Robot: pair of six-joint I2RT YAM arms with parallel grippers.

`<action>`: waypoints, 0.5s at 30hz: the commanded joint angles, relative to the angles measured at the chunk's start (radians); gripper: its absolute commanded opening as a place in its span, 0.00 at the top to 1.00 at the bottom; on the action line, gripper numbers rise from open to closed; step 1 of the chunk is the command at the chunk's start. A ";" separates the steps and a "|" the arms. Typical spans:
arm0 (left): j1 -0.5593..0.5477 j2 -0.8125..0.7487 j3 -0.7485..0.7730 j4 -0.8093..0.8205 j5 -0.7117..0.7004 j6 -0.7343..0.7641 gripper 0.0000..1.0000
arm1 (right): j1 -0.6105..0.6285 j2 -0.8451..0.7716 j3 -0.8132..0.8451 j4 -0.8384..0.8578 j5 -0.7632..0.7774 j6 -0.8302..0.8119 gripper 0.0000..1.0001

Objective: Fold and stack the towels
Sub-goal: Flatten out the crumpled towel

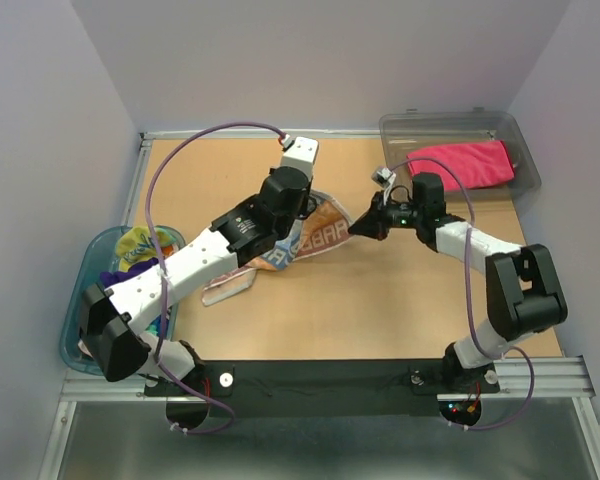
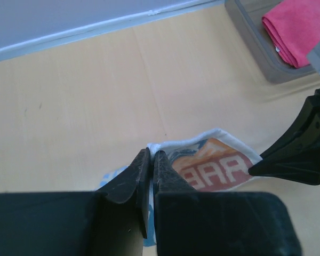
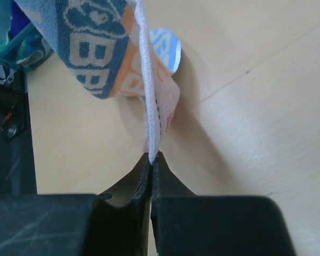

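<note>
The striped towel (image 1: 318,236) is blue, orange and pink with a white hem and big block letters. It hangs rumpled between the two grippers, with its lower part lying on the wooden table (image 1: 380,310) beneath the left gripper. The left arm reaches diagonally out from its base, its wrist bent down over the towel. The left gripper (image 2: 151,154) has its jaws drawn almost together, only a thin slit between them, and the towel's white corner sits right at their tips. The right arm bends at the elbow and points its wrist inward towards the left gripper. The right gripper (image 3: 151,158) is clamped tight on the white hem, and the cloth rises taut away from its fingertips (image 3: 159,160). The two grippers stand near each other, tips not touching. A folded pink towel (image 1: 463,163) lies in the clear grey bin (image 1: 400,128) beyond the right gripper. Yellow and purple towels (image 1: 138,247) sit in the blue-rimmed tub (image 1: 72,335), well to the left of the left gripper.
</note>
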 commanded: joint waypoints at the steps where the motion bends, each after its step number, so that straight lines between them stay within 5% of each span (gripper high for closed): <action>1: 0.004 -0.093 0.115 0.065 -0.057 0.088 1.00 | -0.002 -0.145 0.202 -0.145 0.117 -0.044 0.99; 9: 0.001 -0.203 0.254 0.138 -0.017 0.271 1.00 | -0.004 -0.251 0.622 -0.419 0.328 -0.087 0.99; 15: -0.013 -0.389 0.164 0.257 0.055 0.319 1.00 | -0.004 -0.358 0.739 -0.517 0.250 -0.141 0.99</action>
